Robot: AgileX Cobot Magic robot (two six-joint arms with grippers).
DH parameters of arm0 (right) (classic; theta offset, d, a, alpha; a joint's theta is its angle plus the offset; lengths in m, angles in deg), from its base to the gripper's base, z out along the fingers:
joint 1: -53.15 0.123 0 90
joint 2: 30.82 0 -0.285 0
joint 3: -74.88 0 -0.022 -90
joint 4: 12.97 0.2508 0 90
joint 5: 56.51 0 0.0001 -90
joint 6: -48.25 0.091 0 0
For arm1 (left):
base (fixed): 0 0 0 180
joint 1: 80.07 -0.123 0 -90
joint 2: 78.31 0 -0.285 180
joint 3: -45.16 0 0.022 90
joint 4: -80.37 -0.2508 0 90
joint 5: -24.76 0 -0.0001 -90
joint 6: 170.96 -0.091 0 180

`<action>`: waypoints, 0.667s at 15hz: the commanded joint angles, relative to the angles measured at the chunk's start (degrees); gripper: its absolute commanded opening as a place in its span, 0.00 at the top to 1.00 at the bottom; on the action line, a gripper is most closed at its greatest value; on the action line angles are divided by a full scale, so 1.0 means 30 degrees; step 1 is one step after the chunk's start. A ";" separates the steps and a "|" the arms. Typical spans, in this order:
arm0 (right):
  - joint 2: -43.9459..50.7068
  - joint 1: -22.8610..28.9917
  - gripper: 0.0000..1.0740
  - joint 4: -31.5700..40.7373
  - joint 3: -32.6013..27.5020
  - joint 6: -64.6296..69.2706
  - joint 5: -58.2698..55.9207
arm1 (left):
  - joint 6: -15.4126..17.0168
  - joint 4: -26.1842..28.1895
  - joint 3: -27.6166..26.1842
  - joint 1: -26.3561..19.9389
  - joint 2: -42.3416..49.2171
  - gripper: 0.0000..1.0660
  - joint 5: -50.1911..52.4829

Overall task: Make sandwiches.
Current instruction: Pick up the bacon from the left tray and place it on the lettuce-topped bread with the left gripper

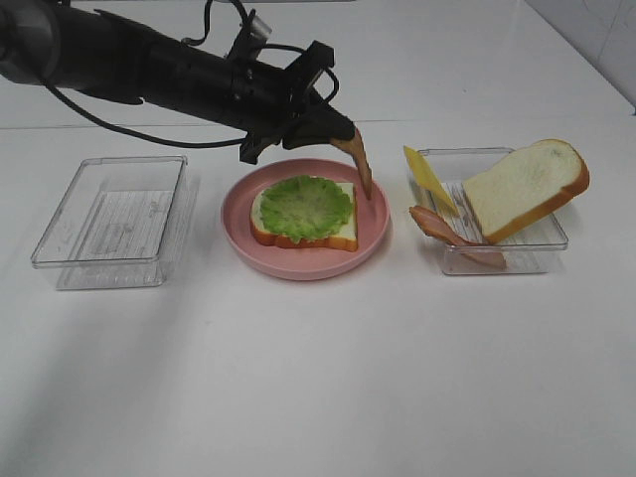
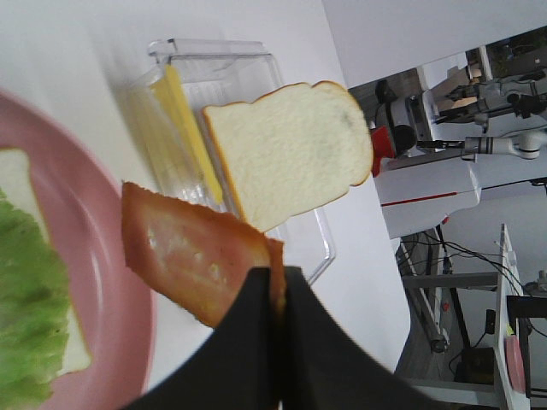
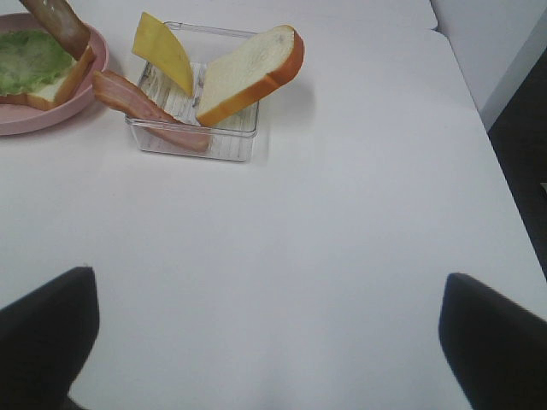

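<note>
Right hand [image 3: 273, 342]: spread wide, empty.
Sandwich [image 1: 298, 227]: worktop [image 1: 318, 378] centre, on pink plate [image 1: 237, 214]; base slice [image 1: 343, 238] and lettuce [image 1: 305, 204] laid.
Left hand [image 1: 333, 127]: over plate's far rim, pinching a bacon strip [image 1: 360, 164].
Outstanding: bacon, cheese [image 1: 427, 179], top slice [image 1: 525, 187]; the last two in the tray [image 1: 527, 255] toward the right edge.

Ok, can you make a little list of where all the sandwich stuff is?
left gripper: shut on bacon strip, dangling over pink plate
pink plate: bread slice with lettuce on top
right tray: second bread slice, cheese, spare bacon
left tray: nothing inside
right gripper: open, holding nothing
sandwich: unfinished
</note>
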 commanded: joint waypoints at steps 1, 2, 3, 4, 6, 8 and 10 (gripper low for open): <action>0.0401 -0.0019 0.08 -0.0057 -0.0019 -0.0076 0.0038 | 0.1127 -0.1814 -0.0057 -0.0019 -0.0191 1.00 0.0153; 0.0401 -0.0019 0.08 -0.0057 -0.0019 -0.0076 0.0038 | 0.1528 -0.3075 -0.0057 -0.0019 -0.0191 1.00 0.0382; 0.0401 -0.0019 0.08 -0.0057 -0.0019 -0.0076 0.0038 | 0.1872 -0.3724 -0.0057 -0.0019 -0.0191 1.00 0.0497; 0.0401 -0.0019 0.08 -0.0057 -0.0019 -0.0076 0.0038 | 0.2617 -0.5080 -0.0057 -0.0019 -0.0191 1.00 0.0783; 0.0401 -0.0019 0.08 -0.0057 -0.0019 -0.0076 0.0038 | 0.4985 -0.8537 -0.0057 -0.0019 -0.0191 1.00 0.1471; 0.0401 -0.0019 0.08 -0.0057 -0.0019 -0.0076 0.0038 | 0.6341 -1.0714 -0.0057 -0.0115 -0.0191 1.00 0.1833; 0.0401 -0.0019 0.08 -0.0057 -0.0019 -0.0076 0.0038 | 0.7105 -1.1688 -0.0057 -0.0401 -0.0191 1.00 0.1853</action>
